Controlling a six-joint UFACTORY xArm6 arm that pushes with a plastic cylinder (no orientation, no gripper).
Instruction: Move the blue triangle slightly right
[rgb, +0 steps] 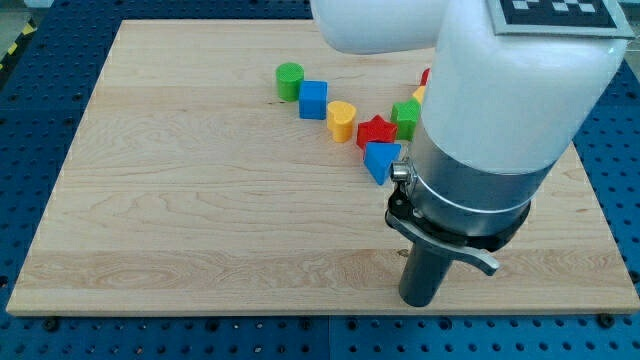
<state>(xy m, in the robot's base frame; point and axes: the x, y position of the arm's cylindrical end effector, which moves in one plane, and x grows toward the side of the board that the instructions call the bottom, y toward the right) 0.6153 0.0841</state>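
The blue triangle (380, 160) lies on the wooden board (200, 200), right of the board's middle, touching the red star (375, 130) above it. My rod comes down from the white and grey arm at the view's right. My tip (418, 300) rests on the board below and slightly right of the blue triangle, well apart from it.
A diagonal row runs up-left from the star: yellow heart-like block (341, 119), blue cube (313, 98), green cylinder (289, 80). A green block (406, 116) sits right of the star; yellow (419, 95) and red (425, 76) blocks peek out beside the arm, which hides the board's right side.
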